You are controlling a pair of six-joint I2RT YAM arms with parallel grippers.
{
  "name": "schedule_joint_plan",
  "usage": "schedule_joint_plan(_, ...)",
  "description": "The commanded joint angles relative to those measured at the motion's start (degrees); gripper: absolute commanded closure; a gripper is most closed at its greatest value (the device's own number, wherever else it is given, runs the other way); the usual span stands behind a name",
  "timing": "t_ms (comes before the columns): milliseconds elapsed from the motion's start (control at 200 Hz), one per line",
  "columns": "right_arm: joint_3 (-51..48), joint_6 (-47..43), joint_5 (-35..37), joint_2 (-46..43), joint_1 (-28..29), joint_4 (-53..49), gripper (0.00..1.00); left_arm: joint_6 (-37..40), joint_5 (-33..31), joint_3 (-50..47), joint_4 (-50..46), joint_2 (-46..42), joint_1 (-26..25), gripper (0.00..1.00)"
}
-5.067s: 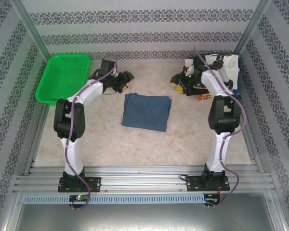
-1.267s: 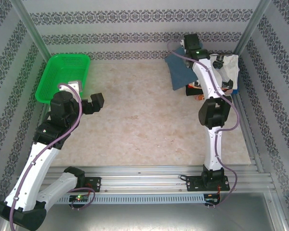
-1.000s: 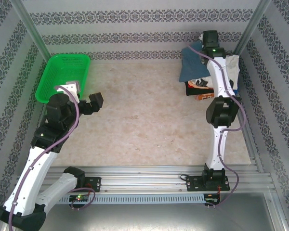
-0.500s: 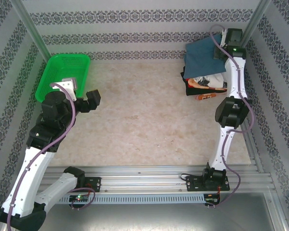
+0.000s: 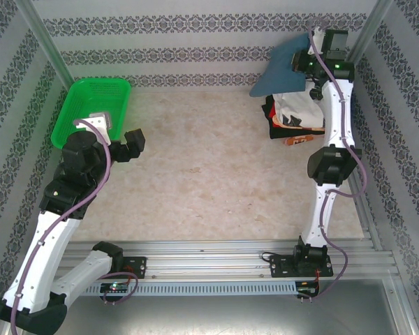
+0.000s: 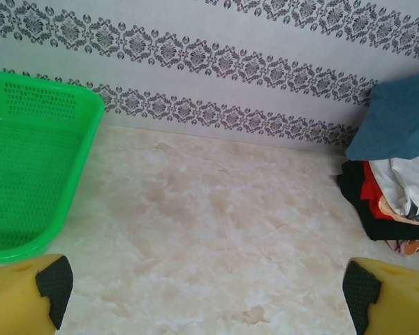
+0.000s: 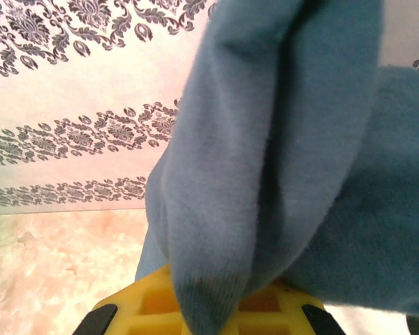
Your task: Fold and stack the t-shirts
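Left gripper is wide open and empty, hovering over the table near the green basket. Further back on the right I see the stack of shirts, black, red and white print, by the far corner. Right gripper is clenched on the blue shirt, raised by the back wall over the stack. Cloth drapes over its yellow fingers. I can't tell if the shirt touches the stack.

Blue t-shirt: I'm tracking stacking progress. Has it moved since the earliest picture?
Yes. The blue t-shirt has gone from the middle of the table to its far right corner, held up by the right gripper above the shirt pile.
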Motion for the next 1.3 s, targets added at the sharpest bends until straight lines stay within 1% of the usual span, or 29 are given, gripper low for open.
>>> schedule_joint_plan(0, 0.68, 1.67, -0.96, -2.63, -0.91, -0.43, 1.00, -0.41, -0.77, 0.79, 0.30, -0.84, 0.61, 0.00)
schedule_joint_plan(105, 0.19, -0.16, 0.52, -2.36, -2.28, -1.81, 1.00, -0.54, -1.00, 1.04, -0.28, -0.76, 0.68, 0.00)
schedule_joint_plan(245, -1.19, -5.20, 3.11, -1.55, -3.85, -1.90, 1.00, -0.85, -1.26, 1.10, -1.07, -0.59, 0.67, 0.00)
schedule_joint_plan(555, -2.38, -5.82, 3.49, 1.26, -9.09, -0.68, 1.00, -0.32, -1.40, 3.02, -3.31, 0.90, 0.59, 0.00)
schedule_joint_plan(619, -2.92, -8.06, 6.16, 1.39, -9.04, -0.96, 1.00, -0.41, -1.45, 3.08, -3.66, 0.91, 0.58, 0.00)
schedule_joint_plan(719, -3.13, -9.18, 8.18, 1.30, -9.03, -0.78, 1.00, -0.50, -1.68, 3.33, -4.56, 0.90, 0.57, 0.00)
schedule_joint_plan(859, -3.06, -9.97, 15.75, 1.47, -8.56, -2.35, 1.00, -0.37, -2.00, 3.51, -5.32, 0.64, 0.53, 0.00)
schedule_joint_plan(894, -3.23, -10.13, 18.11, 1.52, -8.42, -2.79, 0.95, -0.28, -2.01, 3.48, -5.31, 0.51, 0.53, 0.00)
schedule_joint_plan(949, -3.55, -10.56, 20.57, 1.56, -8.16, -3.17, 0.92, -0.23, -2.02, 3.25, -5.45, 0.38, 0.60, 0.00)
schedule_joint_plan(989, -3.85, -10.69, 21.97, 1.57, -7.98, -3.02, 0.87, -0.14, -2.03, 3.07, -5.42, 0.29, 0.54, 0.00)
schedule_joint_plan(1004, -3.93, -10.72, 22.66, 1.56, -7.90, -2.91, 0.83, -0.08, -2.05, 3.01, -5.43, 0.30, 0.56, 0.00)
schedule_joint_plan(1044, -4.00, -10.53, 25.51, 1.73, -7.66, -2.74, 0.69, -0.10, -2.01, 2.85, -5.43, 0.16, 0.56, 0.00)
schedule_joint_plan(1079, -3.91, -10.44, 28.21, 1.98, -7.49, -2.59, 0.54, -0.19, -2.00, 2.71, -5.39, 0.13, 0.53, 0.00)
schedule_joint_plan(1104, -3.83, -10.44, 29.78, 2.05, -7.43, -2.52, 0.48, -0.23, -1.93, 2.70, -5.47, 0.04, 0.53, 0.00)
schedule_joint_plan(1219, -3.48, -8.83, 37.38, 2.18, -7.40, -3.08, 0.37, -0.32, -1.39, 2.78, -5.65, -0.05, 0.61, 0.00)
schedule_joint_plan(1299, -2.70, -6.57, 39.70, 2.18, -7.58, -4.54, 0.35, -0.16, -1.15, 3.21, -5.88, -0.15, 0.57, 0.00)
